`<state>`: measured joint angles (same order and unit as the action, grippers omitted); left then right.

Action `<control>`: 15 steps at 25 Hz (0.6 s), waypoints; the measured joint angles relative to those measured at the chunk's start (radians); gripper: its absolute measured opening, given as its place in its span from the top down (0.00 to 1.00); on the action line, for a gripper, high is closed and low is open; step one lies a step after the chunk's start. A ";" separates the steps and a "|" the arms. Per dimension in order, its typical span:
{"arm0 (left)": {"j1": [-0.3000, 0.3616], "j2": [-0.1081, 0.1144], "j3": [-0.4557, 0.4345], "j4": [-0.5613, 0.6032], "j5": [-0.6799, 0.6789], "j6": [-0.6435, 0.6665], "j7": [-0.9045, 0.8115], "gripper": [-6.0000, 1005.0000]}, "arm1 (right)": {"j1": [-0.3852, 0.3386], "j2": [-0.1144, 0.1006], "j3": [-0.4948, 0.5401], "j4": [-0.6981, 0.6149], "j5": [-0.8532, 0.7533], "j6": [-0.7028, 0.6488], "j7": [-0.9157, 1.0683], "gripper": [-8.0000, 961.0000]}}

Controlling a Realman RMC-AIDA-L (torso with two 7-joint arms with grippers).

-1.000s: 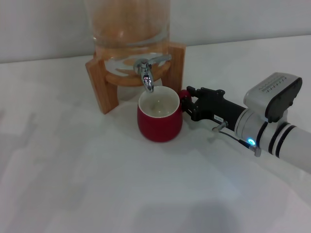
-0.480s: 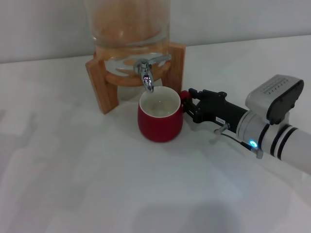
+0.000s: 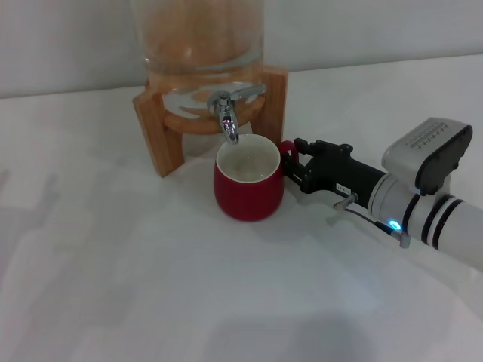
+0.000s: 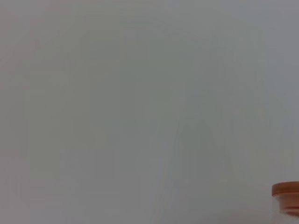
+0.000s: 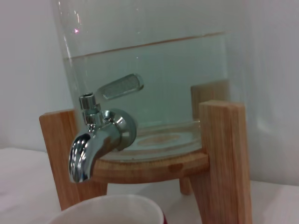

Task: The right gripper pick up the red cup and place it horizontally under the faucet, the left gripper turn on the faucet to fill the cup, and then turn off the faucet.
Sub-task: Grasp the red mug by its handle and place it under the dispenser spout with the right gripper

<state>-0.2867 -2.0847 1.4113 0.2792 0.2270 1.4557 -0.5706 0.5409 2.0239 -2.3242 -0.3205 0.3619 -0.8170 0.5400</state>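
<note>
Under the faucet [image 3: 229,113], the red cup [image 3: 248,185] stands upright on the white surface [image 3: 151,286], spout over its rim at about 11 o'clock. At 3 o'clock the right tool [image 3: 294,167] brackets the handle; whether it is clenched or released, I cannot tell. A snag while withdrawing could drag the cup off-line, so water would miss. The left tool is out of view.

Head overlooking; right wrist near faucet [image 5: 96,144]
</note>
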 joint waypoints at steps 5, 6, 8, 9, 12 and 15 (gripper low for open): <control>0.000 0.000 0.000 0.000 0.000 0.000 0.000 0.13 | -0.001 -0.001 -0.002 -0.001 0.000 -0.003 0.000 0.60; 0.000 0.000 0.000 0.000 0.000 0.000 0.000 0.13 | -0.002 -0.001 -0.002 -0.001 0.000 -0.004 0.000 0.60; 0.000 0.000 0.000 0.000 0.000 0.000 0.000 0.13 | -0.005 -0.002 -0.003 -0.002 0.000 -0.005 0.000 0.60; 0.000 0.000 0.000 0.000 0.000 0.000 0.000 0.13 | -0.008 -0.002 -0.003 -0.002 0.000 -0.006 0.000 0.60; 0.001 0.000 0.000 0.000 0.000 0.000 0.000 0.13 | -0.023 -0.003 -0.004 -0.003 0.000 -0.022 0.000 0.60; 0.001 0.000 0.000 0.000 0.000 0.000 0.000 0.13 | -0.036 -0.005 -0.004 -0.003 0.000 -0.046 0.001 0.60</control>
<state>-0.2854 -2.0847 1.4113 0.2791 0.2270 1.4557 -0.5707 0.5047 2.0194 -2.3286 -0.3240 0.3620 -0.8632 0.5406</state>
